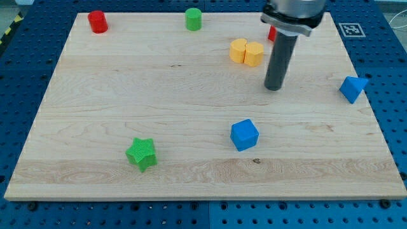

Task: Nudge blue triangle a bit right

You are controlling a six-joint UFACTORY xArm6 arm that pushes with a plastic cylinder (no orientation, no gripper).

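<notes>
The blue triangle (352, 88) lies at the right edge of the wooden board (127, 102). My tip (274, 87) rests on the board well to the left of the blue triangle, apart from it. The tip is just below and right of the yellow heart-shaped block (247, 52). A blue cube (244, 135) sits below and left of the tip.
A red cylinder (97, 21) stands at the top left and a green cylinder (193, 18) at the top middle. A green star (141, 154) lies at the bottom left. A red block (271, 34) is mostly hidden behind the rod. Blue pegboard surrounds the board.
</notes>
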